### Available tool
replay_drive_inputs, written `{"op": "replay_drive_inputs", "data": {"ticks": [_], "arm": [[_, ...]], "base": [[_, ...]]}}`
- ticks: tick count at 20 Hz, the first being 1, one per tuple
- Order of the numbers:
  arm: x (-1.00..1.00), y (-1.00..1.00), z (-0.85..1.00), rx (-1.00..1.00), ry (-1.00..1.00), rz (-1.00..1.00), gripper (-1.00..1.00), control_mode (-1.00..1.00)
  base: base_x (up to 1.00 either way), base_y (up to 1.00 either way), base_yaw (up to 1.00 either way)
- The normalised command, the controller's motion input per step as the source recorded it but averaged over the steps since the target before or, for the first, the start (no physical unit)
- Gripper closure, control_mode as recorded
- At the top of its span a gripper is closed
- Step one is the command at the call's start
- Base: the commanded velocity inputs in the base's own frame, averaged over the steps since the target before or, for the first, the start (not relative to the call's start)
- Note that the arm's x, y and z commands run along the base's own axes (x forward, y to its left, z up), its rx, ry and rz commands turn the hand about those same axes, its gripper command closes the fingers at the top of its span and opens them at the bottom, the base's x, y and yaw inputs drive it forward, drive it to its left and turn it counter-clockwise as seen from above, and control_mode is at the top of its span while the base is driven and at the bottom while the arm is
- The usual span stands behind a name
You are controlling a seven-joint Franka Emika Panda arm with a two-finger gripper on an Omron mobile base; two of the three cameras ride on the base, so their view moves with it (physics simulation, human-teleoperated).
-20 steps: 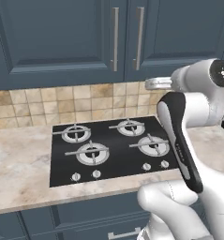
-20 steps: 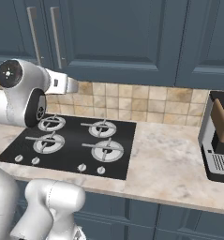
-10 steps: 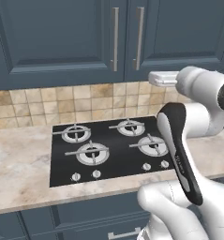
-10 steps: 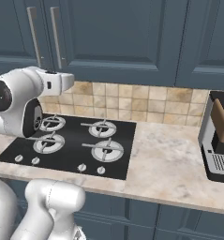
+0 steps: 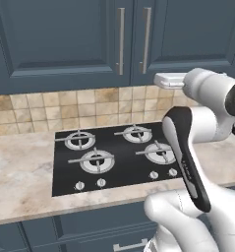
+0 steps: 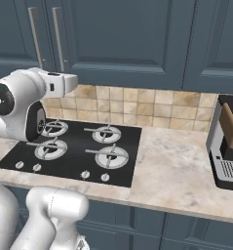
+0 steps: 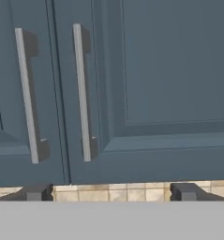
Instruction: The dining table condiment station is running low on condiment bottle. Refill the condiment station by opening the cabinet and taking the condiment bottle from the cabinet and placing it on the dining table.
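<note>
The cabinet [image 5: 65,39] is the dark slate-blue wall unit above the hob, and both of its doors are closed. Its two long silver handles [image 7: 83,91] hang side by side at the door seam [image 5: 133,39]. My gripper [image 7: 109,193] is open, with nothing between its dark fingertips [image 7: 36,192]. It points at the lower edge of the right door, to the right of the handles and short of them. The white hand [image 5: 169,78] hovers level just under the doors [image 6: 59,83]. The condiment bottle is hidden and the dining table is out of view.
A black gas hob [image 5: 119,155] lies in the marbled stone counter [image 5: 20,177] below the hand, with a beige tiled wall [image 5: 50,110] behind it. A dark appliance [image 6: 227,146] stands on the counter at the far right. Blue drawer fronts [image 6: 186,229] run below.
The wrist and forearm have swung round and down. The hand has stayed just below the cabinet doors, slightly higher and level. The jaws remain open.
</note>
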Motion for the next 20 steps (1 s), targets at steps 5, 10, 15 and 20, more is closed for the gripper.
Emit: {"op": "replay_drive_inputs", "data": {"ticks": [5, 10, 15, 20], "arm": [[0.29, 0.13, 0.24, 0.0, 0.0, 0.0, -1.0, -1.0], [0.55, 0.2, 0.26, 0.0, 0.02, 0.0, -1.0, -1.0], [0.67, 0.27, 0.33, -0.01, 0.05, -0.02, -1.0, -1.0], [0.52, 0.16, 0.39, -0.03, 0.01, -0.03, -1.0, -1.0]], "base": [[0.0, 0.0, 0.0], [0.0, 0.0, 0.0], [0.0, 0.0, 0.0], [0.0, 0.0, 0.0]]}}
